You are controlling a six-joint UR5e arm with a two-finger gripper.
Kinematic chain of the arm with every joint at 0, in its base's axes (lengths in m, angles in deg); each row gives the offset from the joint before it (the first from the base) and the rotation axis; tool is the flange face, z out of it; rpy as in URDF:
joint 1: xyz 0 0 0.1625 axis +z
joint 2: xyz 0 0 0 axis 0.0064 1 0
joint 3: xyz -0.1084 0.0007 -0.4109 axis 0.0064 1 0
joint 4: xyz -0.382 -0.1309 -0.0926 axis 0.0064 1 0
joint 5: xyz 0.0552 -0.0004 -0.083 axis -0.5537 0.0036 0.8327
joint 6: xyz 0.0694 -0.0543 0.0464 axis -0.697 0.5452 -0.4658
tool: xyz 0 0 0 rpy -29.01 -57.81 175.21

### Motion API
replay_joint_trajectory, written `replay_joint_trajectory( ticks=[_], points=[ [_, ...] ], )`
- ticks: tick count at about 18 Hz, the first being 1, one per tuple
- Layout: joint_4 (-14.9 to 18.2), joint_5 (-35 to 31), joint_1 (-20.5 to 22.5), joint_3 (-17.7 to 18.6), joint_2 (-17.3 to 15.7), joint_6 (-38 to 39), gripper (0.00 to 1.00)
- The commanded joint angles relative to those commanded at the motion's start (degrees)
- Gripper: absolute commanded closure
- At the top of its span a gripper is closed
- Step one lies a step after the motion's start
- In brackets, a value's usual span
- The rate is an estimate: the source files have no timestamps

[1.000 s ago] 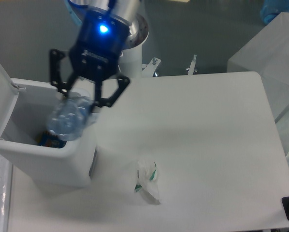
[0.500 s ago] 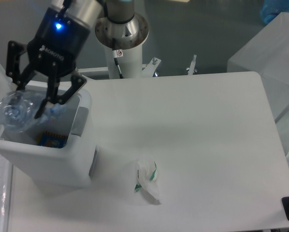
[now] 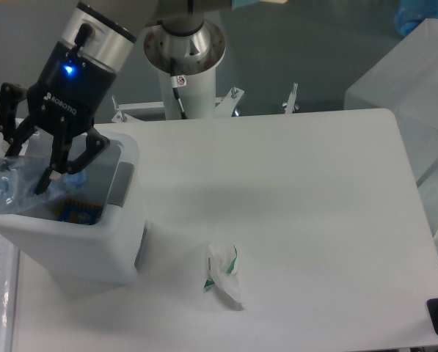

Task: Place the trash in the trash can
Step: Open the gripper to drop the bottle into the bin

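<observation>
bottle: clear, blue-tinted, crushed; it hangs at the far left of the view, over the left side of the bin's opening, part of it past the left rim.
bottle axis: long axis runs roughly left-right with a slight tilt, the right end slightly higher and nearer the fingers; which end is the cap I cannot tell.
gripper: above the bin's left half; its jaws pinch the bottle around its middle, and its ends stick out on both sides of them.
bin: white, lid up, opening facing the camera; something blue and orange lies inside at the bottom.
risk 1: the bottle overhangs the left rim, so letting go here could, I judge, tip it onto the rim or outside the bin.
risk 2: the grip is around the middle of a crushed, springy shape; it may slip or swing when the arm moves.
risk 3: lowering here could press the bottle against the rim or the raised lid.
wrapper: crumpled, clear-white with green marks, lying on the table well apart from the bin, to its right.
wrapper axis: long axis runs roughly top to bottom in view, leaning slightly right at the lower end.
remaining: 2 pieces, neither yet in the bin.
</observation>
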Motion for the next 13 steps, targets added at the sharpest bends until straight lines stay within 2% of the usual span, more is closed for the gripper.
replay_joint_trajectory(
  ticks=[2, 8, 10, 13],
  points=[
    [0.0, -0.1, 0.0, 0.8, -0.1, -1.0, 0.00],
    [0.1, -0.1, 1.0, 2.3, -0.4, -2.0, 0.00],
    [0.1, -0.4, 2.7, 2.4, -0.1, -2.4, 0.00],
    [0.3, -0.4, 8.2, 1.9, 0.3, -1.9, 0.00]
  ],
)
